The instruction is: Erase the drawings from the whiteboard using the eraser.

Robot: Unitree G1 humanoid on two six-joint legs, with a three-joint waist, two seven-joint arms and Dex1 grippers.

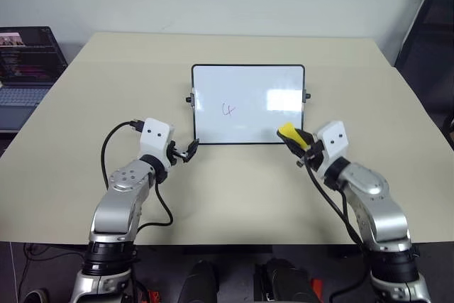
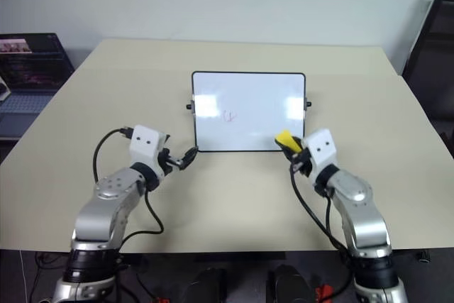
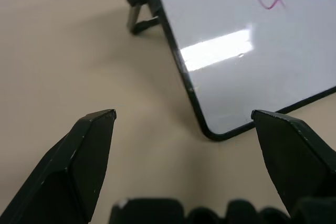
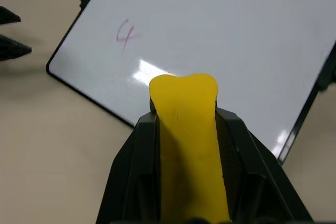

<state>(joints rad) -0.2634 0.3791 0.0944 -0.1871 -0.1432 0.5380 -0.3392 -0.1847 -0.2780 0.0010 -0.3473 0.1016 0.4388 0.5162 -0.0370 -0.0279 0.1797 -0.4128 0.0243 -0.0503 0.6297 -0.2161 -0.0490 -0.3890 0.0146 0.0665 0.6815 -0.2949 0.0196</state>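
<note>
Your right gripper (image 4: 186, 129) is clenched on the yellow eraser (image 4: 185, 109), whose rounded end sticks out past the fingertips. In the head views that eraser hangs over the near right corner of the whiteboard (image 1: 248, 83), just at the black frame. Whether it touches the board surface cannot be told; from the wrist view it looks lifted clear.

Your left gripper (image 1: 190, 151) stands released, jaws spread wide and holding nothing. It sits just outside the whiteboard's near left corner, beside the frame, apparently not touching it. The left fingers (image 3: 89, 145) straddle that corner in the wrist view.

The whiteboard stands propped at a tilt on the beige table (image 1: 71, 125), with small black knobs at its sides. One remaining drawing (image 1: 228, 109), a thin reddish stroke that reads like a "4", sits on the left-of-centre part of the whiteboard. The rest of the white surface looks bare, apart from glare patches.

Judgement: the erasing step is in hand and not finished, since one mark remains. The eraser is well to the right of that mark, so your next move calls for carrying it leftward across the whiteboard, setting its face flat on the surface over the mark, then rubbing with steady pressure. Consider bracing the near left corner with the left gripper, as the board may slide under the stroke.
</note>
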